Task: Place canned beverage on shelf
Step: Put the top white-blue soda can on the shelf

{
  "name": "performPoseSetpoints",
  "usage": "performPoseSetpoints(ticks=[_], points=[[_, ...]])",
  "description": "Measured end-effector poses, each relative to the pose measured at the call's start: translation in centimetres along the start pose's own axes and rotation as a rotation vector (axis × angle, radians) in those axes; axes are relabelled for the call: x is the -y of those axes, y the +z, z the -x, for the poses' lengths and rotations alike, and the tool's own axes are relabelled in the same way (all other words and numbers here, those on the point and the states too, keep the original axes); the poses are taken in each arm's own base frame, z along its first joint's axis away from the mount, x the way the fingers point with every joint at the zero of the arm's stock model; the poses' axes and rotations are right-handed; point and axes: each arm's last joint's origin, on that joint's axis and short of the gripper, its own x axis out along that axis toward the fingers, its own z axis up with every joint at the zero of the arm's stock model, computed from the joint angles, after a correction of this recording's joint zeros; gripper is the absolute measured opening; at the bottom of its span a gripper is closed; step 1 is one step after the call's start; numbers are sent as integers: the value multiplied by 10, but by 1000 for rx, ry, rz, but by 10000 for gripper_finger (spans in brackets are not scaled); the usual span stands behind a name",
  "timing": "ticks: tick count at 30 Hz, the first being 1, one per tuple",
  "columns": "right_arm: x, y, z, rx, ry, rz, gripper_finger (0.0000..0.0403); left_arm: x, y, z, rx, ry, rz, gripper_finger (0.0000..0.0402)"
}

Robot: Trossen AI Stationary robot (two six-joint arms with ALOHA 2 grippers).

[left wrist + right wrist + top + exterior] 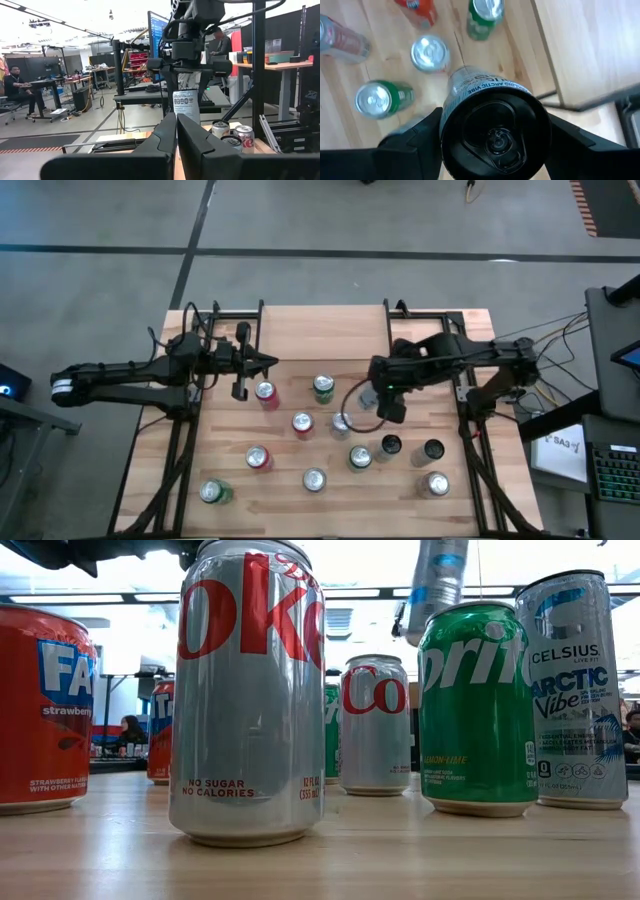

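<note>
Right gripper [495, 142]: jaws clamped on sides of slim silver-blue black-topped aluminium can [495, 125], held upright above light-wood surface [290, 500], clear of standing cans. Likely light, rigid, thin-walled, slippery; grip mid-body, moderate squeeze. Left gripper [176, 145]: jaws clenched, empty, parked at surface's left. Shelf not discernible.

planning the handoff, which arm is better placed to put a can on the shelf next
Right. The right gripper already grips a black-topped can lifted above the table, beside the shelf. The left gripper is shut and empty at the table's far left.
</note>
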Motion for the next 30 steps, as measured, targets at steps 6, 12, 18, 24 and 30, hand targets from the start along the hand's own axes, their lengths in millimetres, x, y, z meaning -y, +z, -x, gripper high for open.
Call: performPoseSetpoints(ticks=[6, 12, 18, 24, 30], points=[[-1, 27, -2, 46, 8, 67, 247, 0, 1, 0, 8, 1, -1, 0], [11, 50, -3, 105, -64, 117, 247, 0, 1, 0, 8, 1, -1, 0], [34, 73, -16, 126, -179, 145, 247, 0, 1, 0, 11, 1, -1, 0], [66, 88, -42, 69, -247, 113, 247, 0, 2, 1, 17, 1, -3, 0], [88, 91, -49, 44, -254, 101, 247, 0, 3, 1, 26, 2, -5, 0]])
